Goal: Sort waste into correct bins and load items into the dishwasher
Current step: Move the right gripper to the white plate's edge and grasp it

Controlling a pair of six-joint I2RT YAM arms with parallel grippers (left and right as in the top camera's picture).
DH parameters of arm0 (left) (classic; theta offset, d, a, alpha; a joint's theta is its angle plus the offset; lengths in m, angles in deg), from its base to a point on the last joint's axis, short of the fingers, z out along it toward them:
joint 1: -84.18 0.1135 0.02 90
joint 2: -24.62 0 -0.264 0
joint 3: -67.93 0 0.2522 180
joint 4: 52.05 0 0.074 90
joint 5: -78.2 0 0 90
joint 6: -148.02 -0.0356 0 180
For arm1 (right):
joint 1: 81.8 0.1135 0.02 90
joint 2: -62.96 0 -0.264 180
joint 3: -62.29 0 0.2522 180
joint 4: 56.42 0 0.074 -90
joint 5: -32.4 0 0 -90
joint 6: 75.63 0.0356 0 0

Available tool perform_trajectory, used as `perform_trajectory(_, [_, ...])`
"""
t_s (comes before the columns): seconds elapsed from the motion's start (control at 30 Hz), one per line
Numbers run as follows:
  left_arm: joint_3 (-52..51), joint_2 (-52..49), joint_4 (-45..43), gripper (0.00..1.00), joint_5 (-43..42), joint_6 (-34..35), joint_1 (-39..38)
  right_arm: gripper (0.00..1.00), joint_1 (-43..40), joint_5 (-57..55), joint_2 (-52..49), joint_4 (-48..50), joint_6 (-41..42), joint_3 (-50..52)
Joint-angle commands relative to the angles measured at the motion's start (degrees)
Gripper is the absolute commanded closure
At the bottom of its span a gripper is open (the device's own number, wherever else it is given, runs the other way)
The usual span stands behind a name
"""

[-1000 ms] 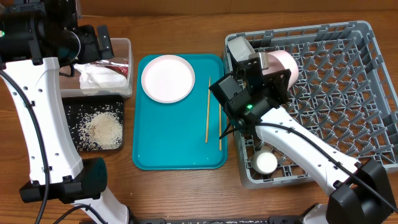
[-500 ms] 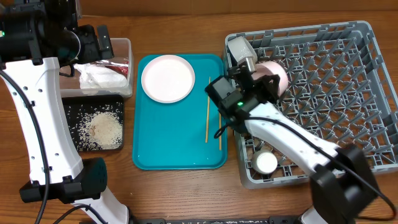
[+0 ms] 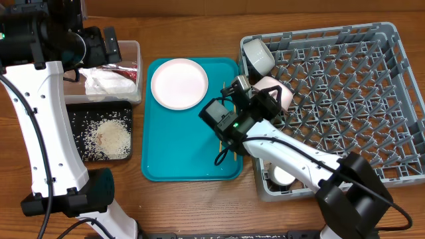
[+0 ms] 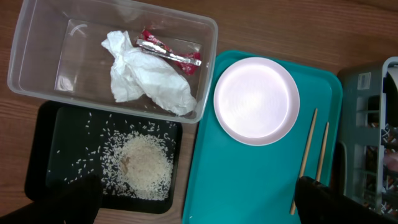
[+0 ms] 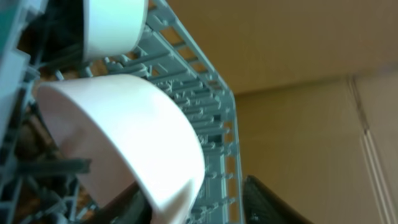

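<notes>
My right gripper (image 3: 264, 93) is at the left edge of the grey dish rack (image 3: 345, 99). It is opening by the rim of a small pink bowl (image 3: 275, 93), tipped on its side; the right wrist view shows the bowl (image 5: 124, 137) filling the space by the fingers (image 5: 193, 202). A second bowl (image 3: 257, 54) stands in the rack's corner. My left gripper (image 4: 196, 193) is open and empty, high above the clear tub (image 4: 208, 62), which holds the napkin (image 4: 149, 78) and wrapper (image 4: 168, 53). Rice (image 4: 144, 165) lies in the black tray (image 4: 50, 143). Two chopsticks (image 4: 306, 155) and the small plate (image 4: 256, 101) lie on the teal tray.
The teal tray (image 3: 186, 153) sits between the bins and the rack. My right arm crosses its right edge and covers part of the chopsticks (image 3: 221, 116). A small white dish (image 3: 284, 174) sits in the rack's near left corner. The large plate is out of view.
My right gripper has moved left and nearer with the bowl, from inside the rack to its left edge. The left arm has not moved.
</notes>
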Motion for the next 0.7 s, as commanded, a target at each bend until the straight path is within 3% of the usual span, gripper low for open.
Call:
perform_trajectory(0.0, [0.7, 0.3, -0.1, 0.00, -0.5, 0.2, 0.2, 0.34, 1.5, -0.1, 0.6, -0.6, 0.5, -1.8])
perform_trajectory(0.13, [0.7, 0.3, -0.1, 0.00, -0.5, 0.2, 0.2, 0.18, 1.5, 4.6, 2.6, -0.9, 0.5, -4.6])
perform_trajectory(0.27, [0.7, 0.3, -0.1, 0.00, -0.5, 0.2, 0.2, 0.02, 0.6, 19.2, 6.6, -0.7, 1.0, -9.3])
perform_trajectory(0.37, [0.7, 0.3, -0.1, 0.00, -0.5, 0.2, 0.2, 0.00, -0.6, 31.6, 8.0, -0.3, 1.4, -11.5])
perform_trajectory(0.53, [0.7, 0.3, -0.1, 0.00, -0.5, 0.2, 0.2, 0.00, -2.3, 68.0, 8.3, 5.5, 1.4, -11.8])
perform_trajectory(0.67, [0.7, 0.3, -0.1, 0.00, -0.5, 0.2, 0.2, 0.00, -2.5, 79.4, 8.3, 12.6, 1.4, -11.8])
